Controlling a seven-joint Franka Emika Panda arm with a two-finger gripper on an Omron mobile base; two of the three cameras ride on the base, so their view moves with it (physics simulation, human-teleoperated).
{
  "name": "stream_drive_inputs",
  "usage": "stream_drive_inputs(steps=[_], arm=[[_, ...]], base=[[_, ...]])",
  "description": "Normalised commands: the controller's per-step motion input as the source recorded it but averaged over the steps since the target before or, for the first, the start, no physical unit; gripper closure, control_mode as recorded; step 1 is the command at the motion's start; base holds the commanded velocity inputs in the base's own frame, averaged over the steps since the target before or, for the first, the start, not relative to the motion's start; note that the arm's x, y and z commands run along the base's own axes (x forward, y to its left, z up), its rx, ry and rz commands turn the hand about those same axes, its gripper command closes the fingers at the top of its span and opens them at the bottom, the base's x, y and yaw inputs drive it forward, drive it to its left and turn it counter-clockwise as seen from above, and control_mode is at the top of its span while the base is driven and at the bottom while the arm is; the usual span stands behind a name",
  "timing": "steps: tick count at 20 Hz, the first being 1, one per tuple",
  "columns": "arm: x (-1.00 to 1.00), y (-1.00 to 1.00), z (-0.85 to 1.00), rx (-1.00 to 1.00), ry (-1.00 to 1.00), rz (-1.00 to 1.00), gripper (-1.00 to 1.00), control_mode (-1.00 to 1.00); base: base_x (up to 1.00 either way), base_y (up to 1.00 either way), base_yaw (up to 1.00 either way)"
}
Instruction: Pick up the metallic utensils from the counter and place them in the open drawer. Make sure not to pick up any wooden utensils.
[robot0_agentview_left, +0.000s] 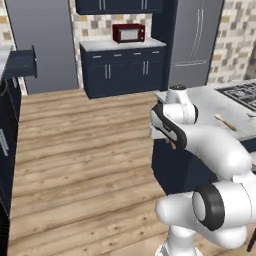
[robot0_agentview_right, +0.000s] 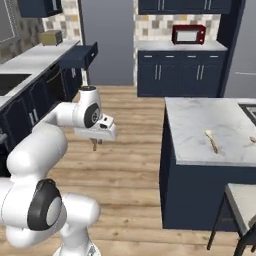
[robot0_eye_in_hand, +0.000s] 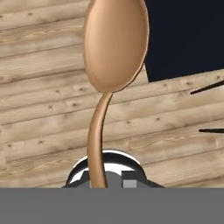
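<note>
The hand (robot0_agentview_right: 95, 145) is gripping, fully closed, a brown spoon (robot0_eye_in_hand: 114, 46) by its slim handle: light, stiff, likely swinging if pinched so low.

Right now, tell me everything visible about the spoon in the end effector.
The spoon is one tan-brown colour throughout and looks like metal. It has a smooth oval bowl and a slim, gently curved handle. The end effector is shut on the handle's end, holding the spoon in the air over the plank floor. Nothing else touches it.
</note>
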Motion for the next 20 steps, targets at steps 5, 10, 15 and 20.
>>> stream_drive_inputs(steps=[5,10,15,20], arm=[[0.00,0.00,0.00,0.00,0.00,0.00,1.00,1.00],[0.00,0.00,0.00,0.00,0.00,0.00,1.00,1.00],[0.00,0.00,0.00,0.00,0.00,0.00,1.00,1.00],[0.00,0.00,0.00,0.00,0.00,0.00,1.00,1.00]], base=[[1.00,0.60,0.19],[1.00,0.25,0.00],[1.00,0.18,0.00],[1.00,0.60,0.00]])
